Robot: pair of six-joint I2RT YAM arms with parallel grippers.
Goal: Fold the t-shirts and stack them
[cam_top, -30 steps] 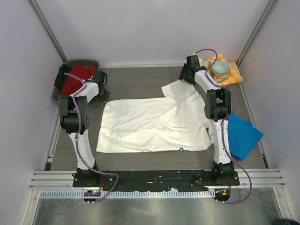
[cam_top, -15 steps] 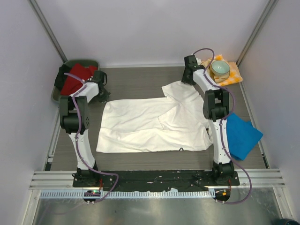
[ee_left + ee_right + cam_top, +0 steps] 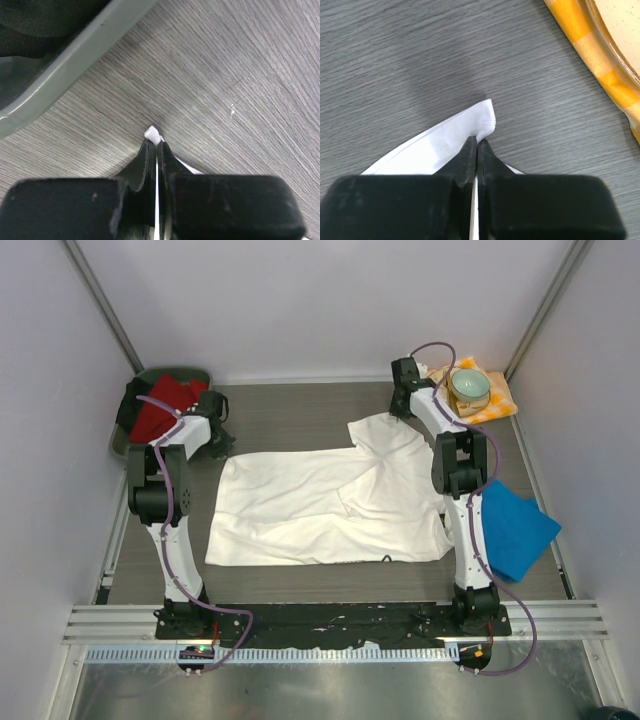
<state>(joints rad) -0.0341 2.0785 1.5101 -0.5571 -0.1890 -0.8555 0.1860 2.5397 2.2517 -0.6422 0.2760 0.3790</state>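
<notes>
Top external: white t-shirt [image 3: 320, 505] spread flat mid tabletop [image 3: 290, 415], folded blue cloth flat at the right edge, just beside the right arm. Left end effector [image 3: 218, 435] at the white shirt's far-left corner, right end effector [image 3: 402, 405] at its far-right sleeve tip. Bin [image 3: 125, 435] with red cloth [image 3: 160, 405] far left; checked napkin [image 3: 497, 400] with bowl [image 3: 469, 387] far right, close to the right arm.

Left wrist: left end effector [image 3: 156, 145] pinched shut on a small white corner [image 3: 151, 133]; thin bite, could slip. Bin rim [image 3: 75, 50] near.

Right wrist: right end effector [image 3: 477, 142] clamped on the hemmed sleeve tip [image 3: 455, 137]. Napkin [image 3: 590, 45] near, not touching.

Judgement: cloth is light, limp and drapes; hems and corners are the best hold. Lift both corners evenly, and keep clear of bowl and bin.
</notes>
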